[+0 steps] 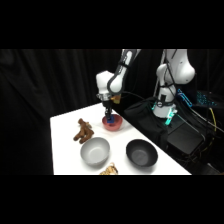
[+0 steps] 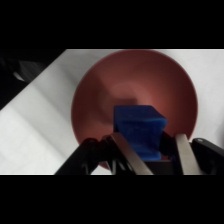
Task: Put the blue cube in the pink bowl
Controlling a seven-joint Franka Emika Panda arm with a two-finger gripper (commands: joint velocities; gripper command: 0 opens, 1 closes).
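table (image 1: 65, 127) comes first: one white rectangular top, its far and left edges running against black curtain, its right edge beside a dark stand with cables. one white franka arm reaches over it from the upper right, and its two-finger gripper (image 1: 107, 116) hangs straight down at the far right part of the table.

three bowls stand on the top. one round black bowl (image 1: 141, 153) sits near the front right edge, one round grey bowl (image 1: 95, 151) just left of it, with bare white between them. one small round salmon-pink bowl (image 1: 113, 123) sits farther back, close to the right edge, directly under the gripper.

one brown lumpy toy figure (image 1: 83, 131) lies left of the pink bowl, behind the grey one. a tan object (image 1: 109, 170) is cut off at the front edge.

one small bright blue cube (image 2: 139, 130) is clamped between the two fingers (image 2: 183, 154), held over the pink bowl's hollow (image 2: 100, 95). whether it touches the bowl's floor cannot be told. the left and back of the table stay open.
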